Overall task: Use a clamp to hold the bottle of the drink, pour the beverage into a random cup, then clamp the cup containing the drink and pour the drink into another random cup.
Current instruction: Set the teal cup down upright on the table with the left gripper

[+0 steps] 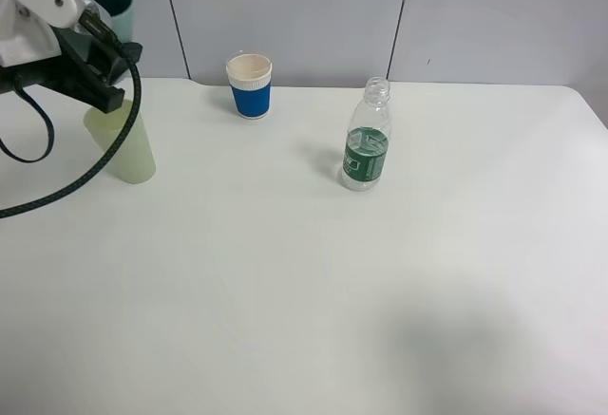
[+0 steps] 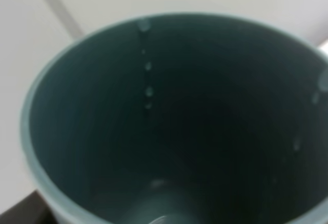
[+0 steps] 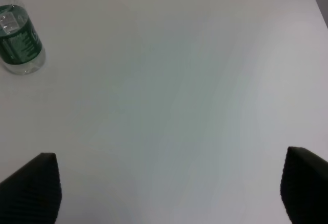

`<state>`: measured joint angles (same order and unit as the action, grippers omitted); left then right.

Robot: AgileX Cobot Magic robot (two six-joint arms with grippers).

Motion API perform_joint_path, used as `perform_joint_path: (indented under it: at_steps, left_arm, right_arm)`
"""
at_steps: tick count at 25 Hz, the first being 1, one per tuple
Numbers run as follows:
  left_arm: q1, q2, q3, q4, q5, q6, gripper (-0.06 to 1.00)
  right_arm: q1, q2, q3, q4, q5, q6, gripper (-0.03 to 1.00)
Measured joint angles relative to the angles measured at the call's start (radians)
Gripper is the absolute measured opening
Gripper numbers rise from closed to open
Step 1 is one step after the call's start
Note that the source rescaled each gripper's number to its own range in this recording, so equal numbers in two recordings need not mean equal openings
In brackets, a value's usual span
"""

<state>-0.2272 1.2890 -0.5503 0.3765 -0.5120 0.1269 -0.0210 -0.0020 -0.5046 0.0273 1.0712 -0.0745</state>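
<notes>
the left arm's jaws are shut on the wall of a teal cup at the table's (image 1: 313,292) far left corner, and the cup (image 2: 169,131), beaded with droplets, fills its wrist view. that arm hangs raised above a tilted pale green cup (image 1: 123,147). the right gripper (image 3: 169,188) hovers with jaws spread wide over bare table near the uncapped bottle (image 1: 367,140), which stands upright mid-table, apart from the blue cup (image 1: 250,85).

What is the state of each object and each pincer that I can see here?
bottle: upright, uncapped, standing alone.
blue cup: upright, untouched.
pale green cup: upright under the left arm.
teal cup: lifted, droplets on its inside wall.
right pincer: open, holding nothing.
left pincer: shut on the teal cup's wall.
</notes>
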Motion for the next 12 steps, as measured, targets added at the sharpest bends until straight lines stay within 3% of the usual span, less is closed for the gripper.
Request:
perform_joint_path:
  at_steps: [6, 12]
  left_arm:
    - [-0.143, 0.0, 0.0, -0.053, 0.0, -0.059, 0.02]
    - [-0.218, 0.031, 0.019, -0.075, -0.062, -0.07, 0.02]
  right_arm:
    - [0.0, 0.0, 0.0, 0.0, 0.0, 0.0, 0.8]
    - [0.0, 0.0, 0.0, 0.0, 0.0, 0.0, 0.8]
